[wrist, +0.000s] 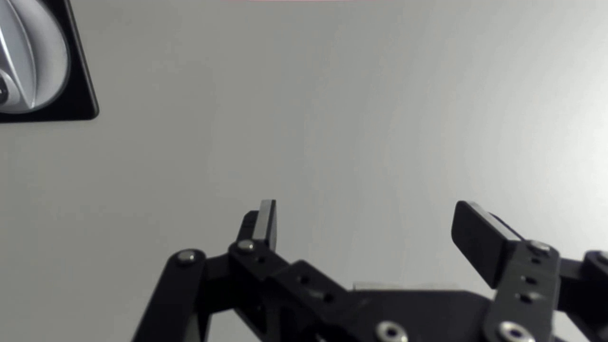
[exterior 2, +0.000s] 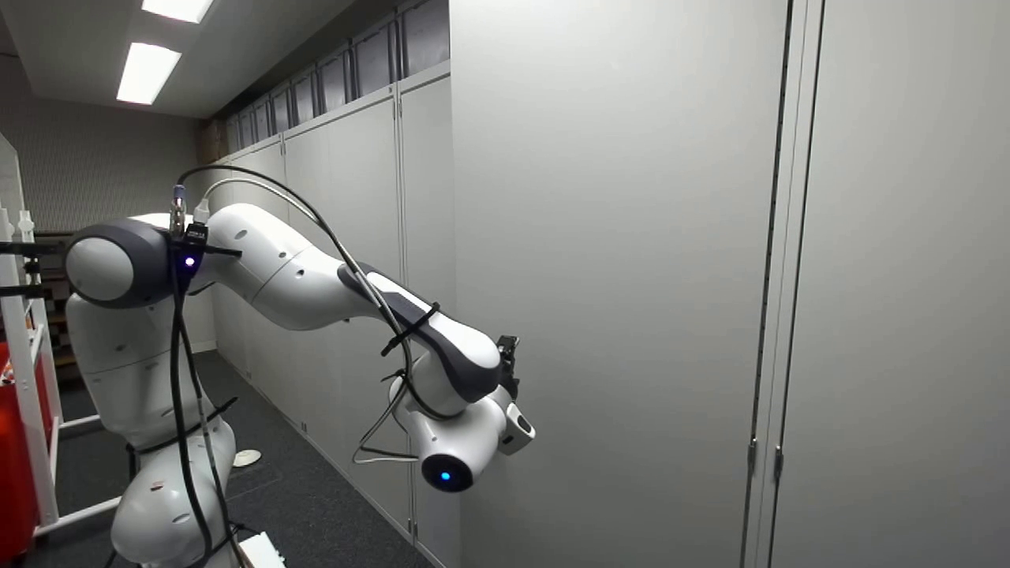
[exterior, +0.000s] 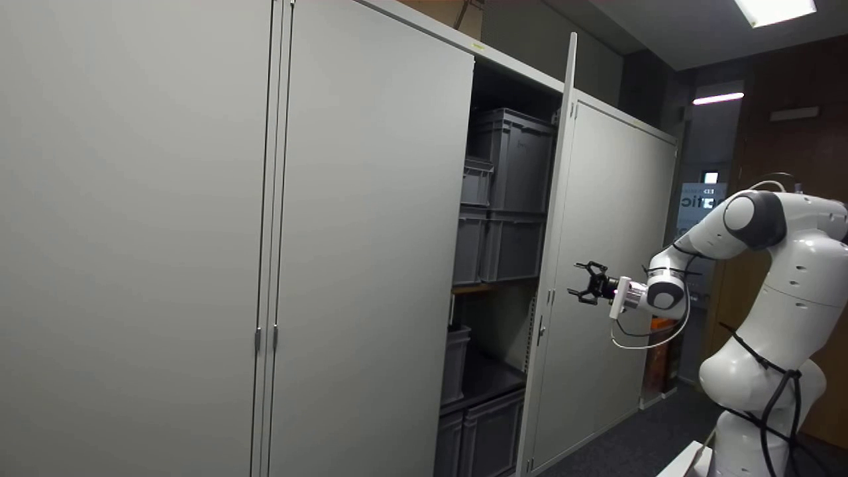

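Aims the tool (wrist: 365,218), spread wide apart, at the swung-out grey cabinet door (wrist: 332,133). Has the silver handle (wrist: 21,61), set in a black plate (wrist: 81,105), at the wrist view's upper left.

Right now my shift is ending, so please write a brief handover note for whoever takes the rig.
End effector: open, holding nothing, facing the cabinet door.
Things: latch at upper left in the wrist view, ungripped; gray bins show beside the door's edge in an exterior view.
Done: the door stands open.
Left: swinging it further, if wanted, would likely need a grip or push.
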Robot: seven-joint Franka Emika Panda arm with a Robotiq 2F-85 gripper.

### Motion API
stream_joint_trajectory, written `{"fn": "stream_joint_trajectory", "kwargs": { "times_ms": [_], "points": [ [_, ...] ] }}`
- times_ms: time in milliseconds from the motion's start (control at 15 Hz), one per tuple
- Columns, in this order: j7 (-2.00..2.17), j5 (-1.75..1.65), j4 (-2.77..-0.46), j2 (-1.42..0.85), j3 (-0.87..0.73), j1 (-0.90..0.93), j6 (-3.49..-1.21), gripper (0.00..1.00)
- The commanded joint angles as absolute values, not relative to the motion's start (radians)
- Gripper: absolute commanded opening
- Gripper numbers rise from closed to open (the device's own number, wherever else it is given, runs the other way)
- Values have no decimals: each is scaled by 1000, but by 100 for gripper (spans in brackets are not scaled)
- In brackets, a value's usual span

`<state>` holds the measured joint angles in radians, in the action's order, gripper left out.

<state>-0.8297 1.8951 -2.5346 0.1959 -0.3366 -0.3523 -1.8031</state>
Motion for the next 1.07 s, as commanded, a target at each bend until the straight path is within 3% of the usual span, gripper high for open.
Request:
{"fn": "stream_joint_trajectory", "kwargs": {
  "times_ms": [0, 1000],
  "points": [
    [-870, 1909, -2551, 232, -316, -360, -1831, 100],
    [-1106, 1857, -2618, 323, -226, -348, -2072, 100]
  ]
}}
